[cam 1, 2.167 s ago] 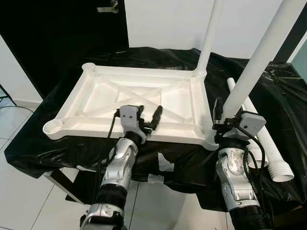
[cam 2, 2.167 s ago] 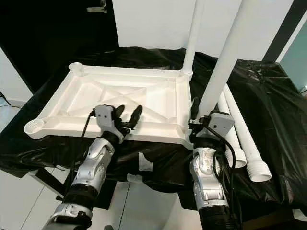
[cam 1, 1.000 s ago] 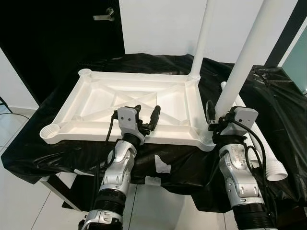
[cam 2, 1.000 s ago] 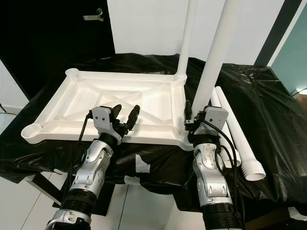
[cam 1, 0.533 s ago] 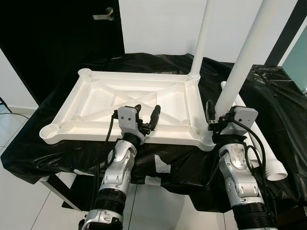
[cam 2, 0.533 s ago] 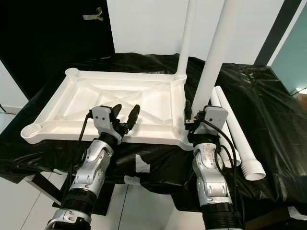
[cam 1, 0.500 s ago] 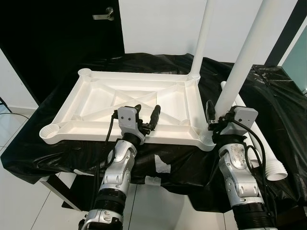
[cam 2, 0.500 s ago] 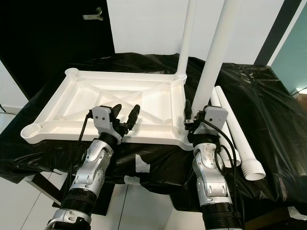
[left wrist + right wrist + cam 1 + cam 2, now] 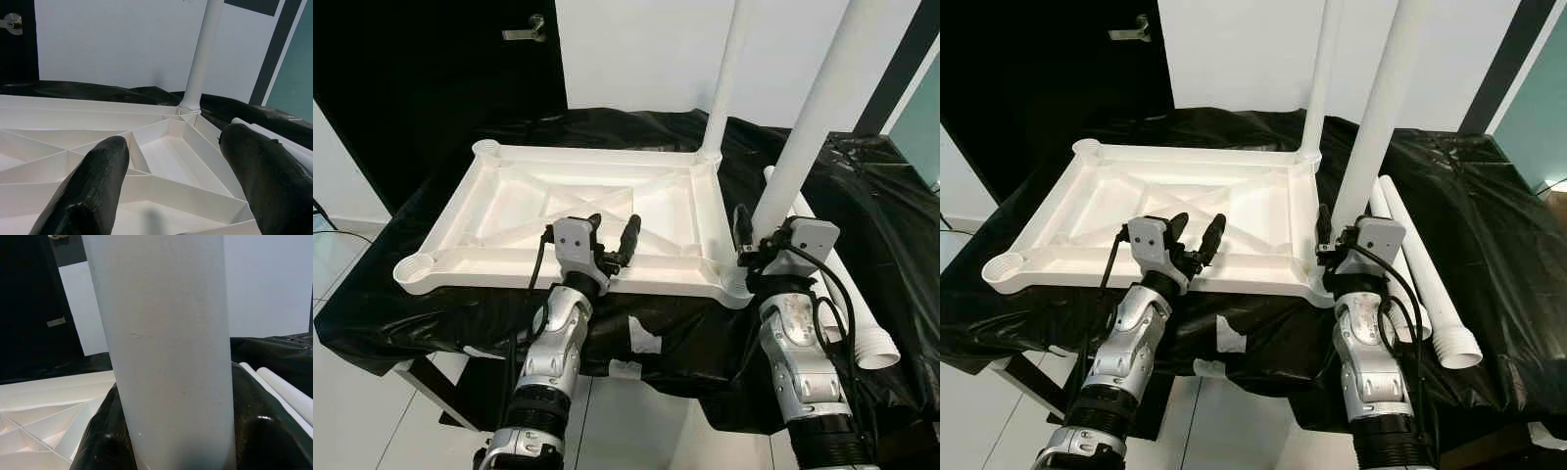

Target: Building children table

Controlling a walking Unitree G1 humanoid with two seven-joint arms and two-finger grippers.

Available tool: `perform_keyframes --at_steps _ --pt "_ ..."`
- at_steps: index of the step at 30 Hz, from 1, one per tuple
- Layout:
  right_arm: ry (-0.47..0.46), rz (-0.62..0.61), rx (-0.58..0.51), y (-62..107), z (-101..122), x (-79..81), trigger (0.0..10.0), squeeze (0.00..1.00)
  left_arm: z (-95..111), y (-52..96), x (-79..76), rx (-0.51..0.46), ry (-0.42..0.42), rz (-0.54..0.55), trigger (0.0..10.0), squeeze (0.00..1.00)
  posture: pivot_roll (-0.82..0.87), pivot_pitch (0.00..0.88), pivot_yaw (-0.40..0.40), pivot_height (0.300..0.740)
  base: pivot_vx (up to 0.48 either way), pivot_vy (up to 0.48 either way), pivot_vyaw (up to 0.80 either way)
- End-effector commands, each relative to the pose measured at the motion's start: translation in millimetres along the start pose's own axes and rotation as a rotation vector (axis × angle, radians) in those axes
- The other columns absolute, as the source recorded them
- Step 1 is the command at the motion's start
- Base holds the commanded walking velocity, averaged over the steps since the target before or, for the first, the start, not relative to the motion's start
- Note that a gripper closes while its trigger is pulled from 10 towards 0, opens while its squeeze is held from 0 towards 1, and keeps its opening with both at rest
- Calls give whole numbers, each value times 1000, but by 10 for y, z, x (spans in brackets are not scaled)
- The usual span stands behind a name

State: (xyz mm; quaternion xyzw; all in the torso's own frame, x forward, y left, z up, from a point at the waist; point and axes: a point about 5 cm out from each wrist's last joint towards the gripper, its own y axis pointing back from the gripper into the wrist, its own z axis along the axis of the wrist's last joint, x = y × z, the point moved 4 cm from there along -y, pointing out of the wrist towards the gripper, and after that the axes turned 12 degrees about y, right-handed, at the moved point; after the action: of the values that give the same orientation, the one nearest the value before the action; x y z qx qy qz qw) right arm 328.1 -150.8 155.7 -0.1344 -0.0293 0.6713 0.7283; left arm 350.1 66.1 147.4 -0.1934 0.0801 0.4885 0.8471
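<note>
A white tabletop [image 9: 460,257] lies upside down on a table draped in black sheeting [image 9: 372,304]. One white leg [image 9: 724,78] stands upright in the far right corner socket. A second white leg [image 9: 803,137] stands in the near right corner socket, and my right gripper [image 9: 759,233] is shut on it just above its base; in the right wrist view the leg [image 9: 166,347] sits between the fingers. My left gripper [image 9: 615,223] hovers open over the tabletop's near rim, holding nothing, its fingers [image 9: 93,186] spread wide.
Two loose white legs [image 9: 847,284] lie on the sheeting right of the tabletop. The near left socket [image 9: 416,266] and far left socket [image 9: 487,149] hold nothing. A dark door [image 9: 431,78] and a white wall stand behind. The table's front edge is just below my grippers.
The camera has shifted a little since the earliest frames. The near right leg stands slightly more upright in my right gripper. The left gripper stays open in the same place.
</note>
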Motion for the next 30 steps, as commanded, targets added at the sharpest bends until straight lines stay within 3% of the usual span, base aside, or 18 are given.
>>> perform_keyframes --at_steps 1,2,4,5,6,7,8,9,12,13,14,15,16,17,27,28,29,30 --pt "35 -90 284 203 -539 -53 10000 886 -64 27 -41 29 -12 -21 10000 1000 -137 0 0 740 0 0 0" --pt "48 -71 274 194 -491 -51 10000 0 -148 40 -89 71 -11 -37 10000 549 -136 0 0 740 0 0 0" --pt "48 -71 274 194 -491 -51 10000 0 -148 40 -89 71 -11 -37 10000 549 -136 0 0 740 0 0 0" --pt "48 -66 272 193 -482 -50 10000 678 -167 42 -98 78 -2 -41 10000 133 -136 0 0 740 0 0 0" --pt "50 -66 270 191 -479 -48 10000 1000 -169 40 -95 78 0 -40 10000 537 -136 0 0 740 0 0 0" --pt "50 -66 270 191 -479 -48 10000 1000 -169 40 -95 78 0 -40 10000 537 -136 0 0 740 0 0 0" --pt "54 -68 271 189 -479 -50 10000 455 -170 39 -92 79 -3 -38 10000 506 -136 0 0 740 0 0 0" --pt "53 -68 270 184 -478 -50 10000 482 -169 37 -97 78 2 -43 10000 165 -135 0 0 740 0 0 0" --pt "51 -68 270 182 -478 -50 10000 482 -167 35 -100 77 4 -45 10000 165 -135 0 0 740 0 0 0" --pt "52 -70 270 180 -478 -53 10000 647 -165 34 -102 76 3 -46 10000 882 -136 0 0 740 0 0 0" --pt "54 -71 270 181 -478 -55 10000 0 -164 34 -103 75 2 -47 10000 816 -136 0 0 740 0 0 0" --pt "54 -71 270 181 -478 -55 10000 0 -164 34 -103 75 2 -47 10000 816 -136 0 0 740 0 0 0" --pt "57 -74 273 182 -481 -62 10000 0 -163 35 -97 76 -6 -42 10000 576 -136 0 0 740 0 0 0" --pt "60 -77 274 183 -482 -67 10000 0 -164 35 -91 76 -10 -37 10000 0 -136 0 0 740 0 0 0" --pt "120 -56 242 173 -402 -75 10000 0 -181 59 -122 90 -2 -71 10000 0 -137 0 0 740 0 0 0" --pt "141 -52 224 160 -369 -92 10000 0 -188 72 -143 97 6 -99 10000 286 -137 0 0 740 0 0 0" --pt "141 -52 224 160 -369 -92 10000 0 -188 72 -143 97 6 -99 10000 286 -137 0 0 740 0 0 0" --pt "163 -50 205 142 -332 -117 10000 0 -190 82 -165 103 18 -129 10000 1000 -141 0 52 740 0 0 0"
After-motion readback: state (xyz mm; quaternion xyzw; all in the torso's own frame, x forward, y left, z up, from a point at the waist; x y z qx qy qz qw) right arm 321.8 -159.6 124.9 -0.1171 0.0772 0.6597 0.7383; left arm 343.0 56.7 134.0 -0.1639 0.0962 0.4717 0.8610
